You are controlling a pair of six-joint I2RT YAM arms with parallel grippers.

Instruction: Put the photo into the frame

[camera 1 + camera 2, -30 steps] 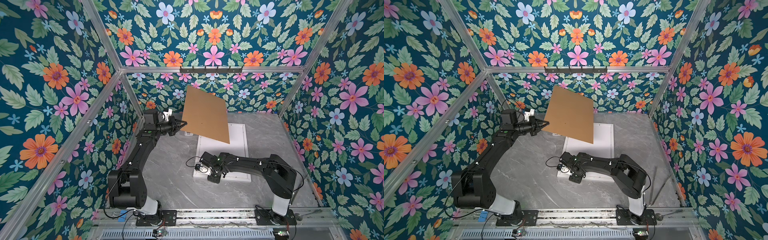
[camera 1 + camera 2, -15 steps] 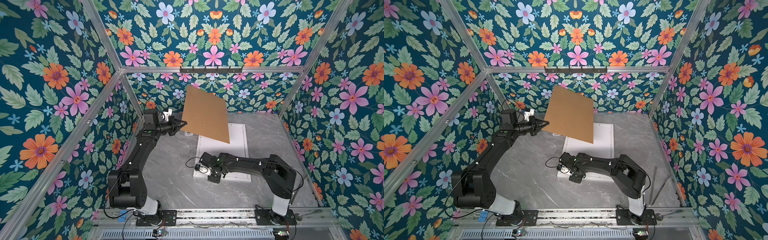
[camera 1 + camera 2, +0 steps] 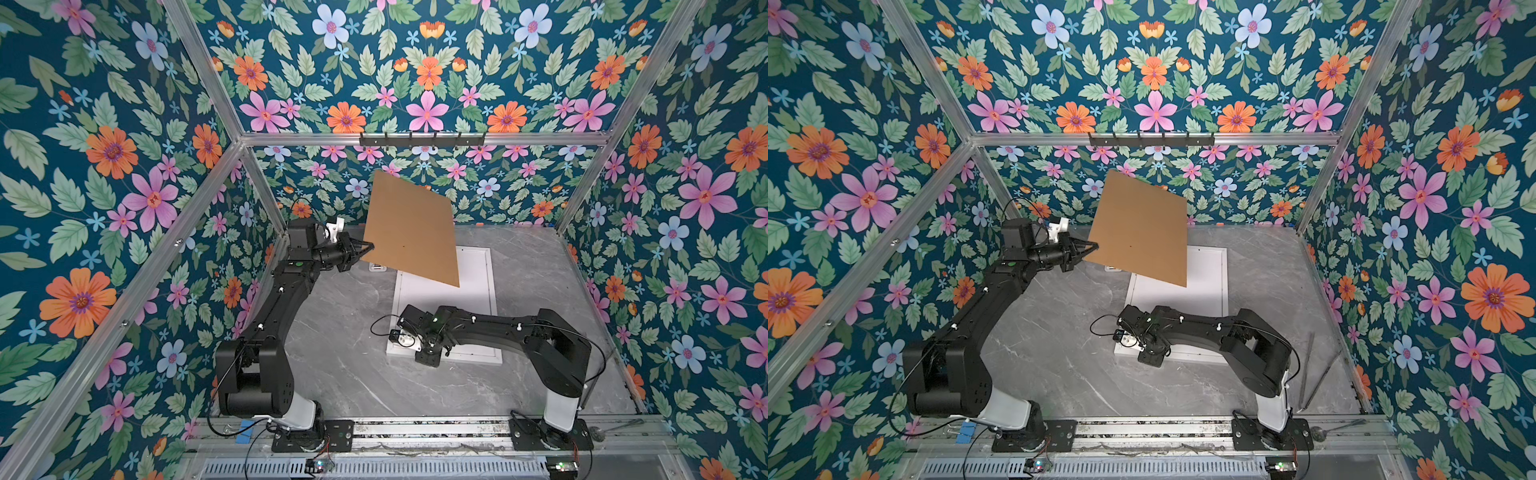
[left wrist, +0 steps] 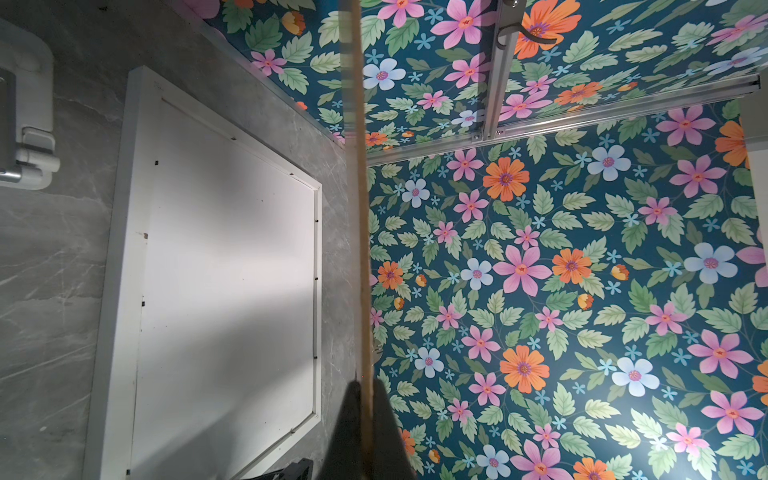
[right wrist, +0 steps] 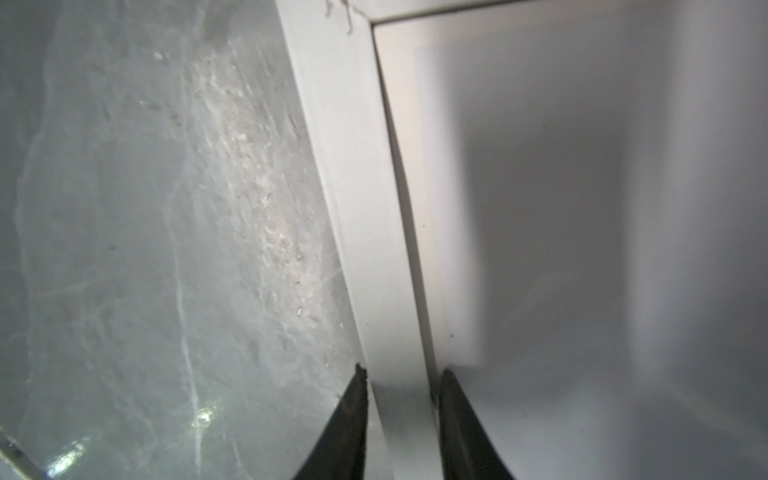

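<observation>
The white frame (image 3: 493, 299) (image 3: 1225, 291) lies flat on the grey table, with a plain white panel (image 4: 228, 249) filling its recess. No printed face of the photo shows in any view. High above the frame's far end hangs the tilted brown backing board (image 3: 411, 232) (image 3: 1142, 232), with my left gripper (image 3: 368, 249) (image 4: 365, 386) shut on its left edge. It shows edge-on in the left wrist view. My right gripper (image 3: 428, 359) (image 5: 401, 374) points down at the frame's near left corner. Its fingers stand on either side of the rim (image 5: 365, 208) without gripping it.
A small white device (image 3: 378, 268) lies on the table under the board's left corner. Two thin metal rods (image 3: 1308, 374) rest by the right wall. A black hook rail (image 3: 422, 139) runs along the back wall. Flowered walls enclose the table on three sides.
Almost nothing has moved. The board hangs at the same tilt, and the right gripper has stayed at the frame's corner with only a slight shift.
</observation>
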